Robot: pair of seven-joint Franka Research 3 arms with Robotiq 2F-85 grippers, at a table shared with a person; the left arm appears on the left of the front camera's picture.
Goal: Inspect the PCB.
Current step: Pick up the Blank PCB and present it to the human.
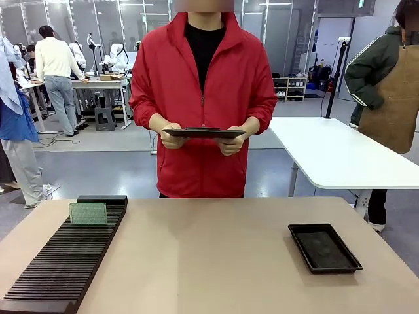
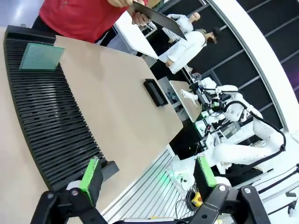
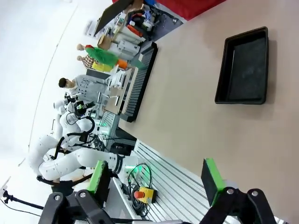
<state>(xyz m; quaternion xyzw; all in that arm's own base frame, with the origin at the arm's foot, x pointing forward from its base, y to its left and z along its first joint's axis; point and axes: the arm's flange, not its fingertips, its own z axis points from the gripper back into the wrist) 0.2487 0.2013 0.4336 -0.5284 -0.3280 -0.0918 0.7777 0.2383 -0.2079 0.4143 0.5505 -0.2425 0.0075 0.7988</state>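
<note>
PCB (image 1: 88, 213), upright in rack (image 1: 62, 265), is best pinched at top edge; left hand (image 2: 147, 172) and right hand (image 3: 154, 177) are spread, empty.

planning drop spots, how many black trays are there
1. One black tray lies on the table at the robot's right; a clipboard is held by the person.

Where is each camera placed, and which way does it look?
Front: robot's table edge, facing across at the person, hands holding a thin clipboard.
Left wrist: above the near left, looking along the open left fingers at the rack and the PCB.
Right wrist: above the near right, looking along the open right fingers at the tabletop tray.
Shared: front and left wrist both show the PCB in the rack.
</note>
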